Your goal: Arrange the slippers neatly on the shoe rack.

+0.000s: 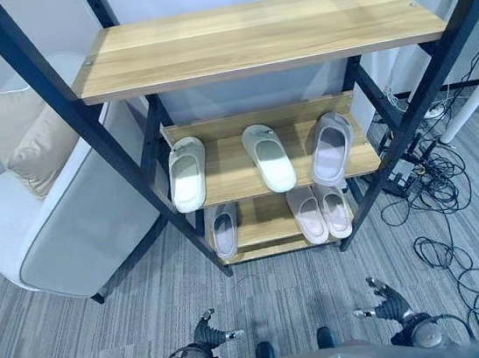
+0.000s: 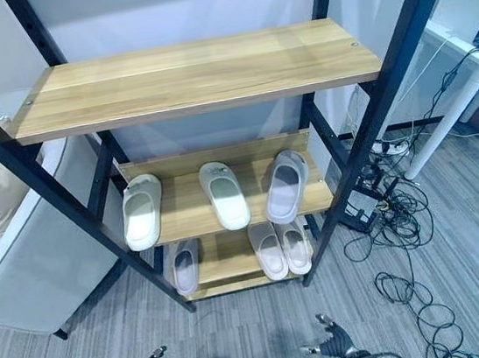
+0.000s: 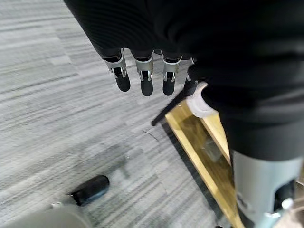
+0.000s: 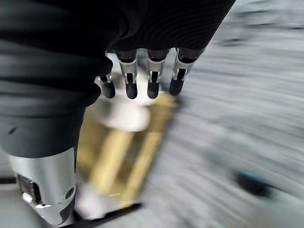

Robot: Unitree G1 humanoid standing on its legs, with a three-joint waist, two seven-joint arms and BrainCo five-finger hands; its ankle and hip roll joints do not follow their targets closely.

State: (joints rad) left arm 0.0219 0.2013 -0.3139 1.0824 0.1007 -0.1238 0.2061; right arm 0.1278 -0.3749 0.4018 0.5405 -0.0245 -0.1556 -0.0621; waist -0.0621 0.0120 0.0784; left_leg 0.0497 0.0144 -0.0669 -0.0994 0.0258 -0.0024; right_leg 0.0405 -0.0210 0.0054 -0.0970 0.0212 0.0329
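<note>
Smooth rounded slippers (image 1: 269,156) line the wooden shoe rack (image 1: 256,35); each robot hand (image 1: 208,331) (image 1: 386,302) spread, empty.

Pale slippers (image 1: 269,156) on shoe rack (image 1: 256,37)

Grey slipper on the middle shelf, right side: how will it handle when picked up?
The grey slipper looks like one-piece moulded foam, so probably light and fairly stiff. Its smooth surface may be slippery. Lying tilted with its heel near the shelf edge, it could slide off if nudged.
</note>
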